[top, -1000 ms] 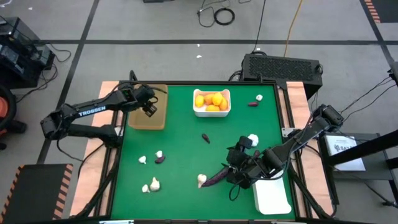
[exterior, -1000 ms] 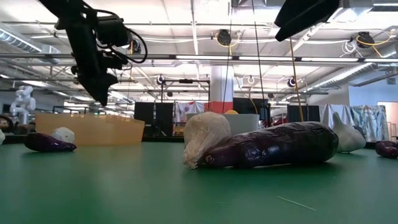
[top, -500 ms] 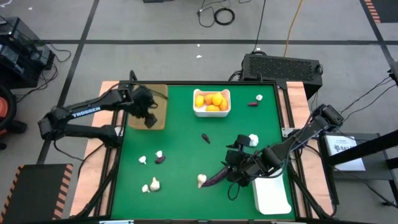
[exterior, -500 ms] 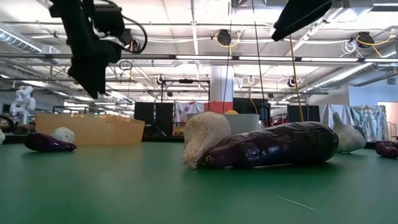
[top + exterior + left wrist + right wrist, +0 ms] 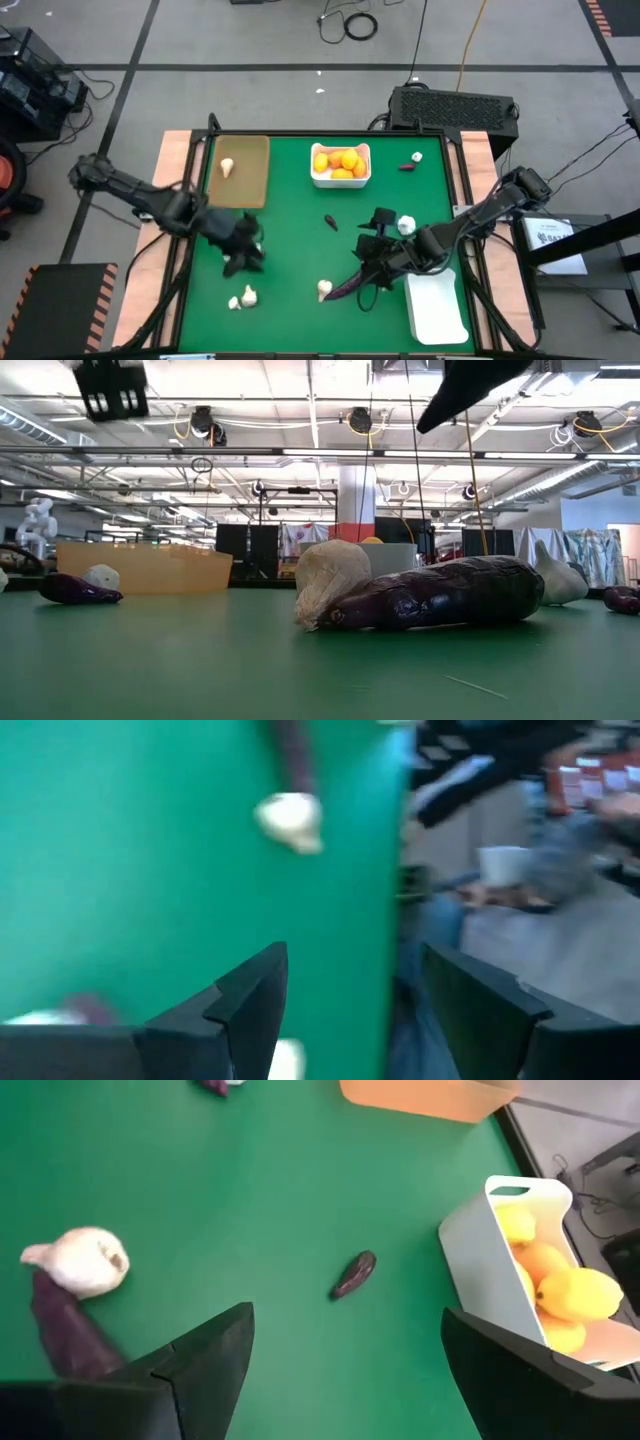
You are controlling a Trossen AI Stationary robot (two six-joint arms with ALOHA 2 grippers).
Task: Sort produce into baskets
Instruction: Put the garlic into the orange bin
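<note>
My left gripper [image 5: 243, 250] hangs open over the left middle of the green mat; nothing lies between its fingers [image 5: 350, 1020]. One garlic bulb [image 5: 227, 167] lies in the tan tray [image 5: 250, 190]. My right gripper [image 5: 375, 262] stands open above the long eggplant [image 5: 345, 286], which lies flat on the mat against a garlic bulb [image 5: 324, 290]. In the right wrist view that gripper [image 5: 345, 1370] is empty, with the eggplant [image 5: 68, 1330] and bulb [image 5: 80, 1260] beside one finger. The far white bin [image 5: 340, 180] holds orange fruits [image 5: 340, 160].
Two more garlic bulbs [image 5: 242, 298] lie near the mat's front left. A small purple piece [image 5: 330, 222] sits mid-mat, and a bulb [image 5: 406, 226] lies beyond the right gripper. A bulb and a purple piece [image 5: 411, 161] rest at the far right. A second white bin [image 5: 437, 310] stands at the near right.
My left gripper has swung quickly from above the tan tray toward the table's near edge, turning as it went, and now hangs over the left middle of the mat. A garlic bulb now shows in the tray. My right gripper has shifted slightly left over the eggplant.
</note>
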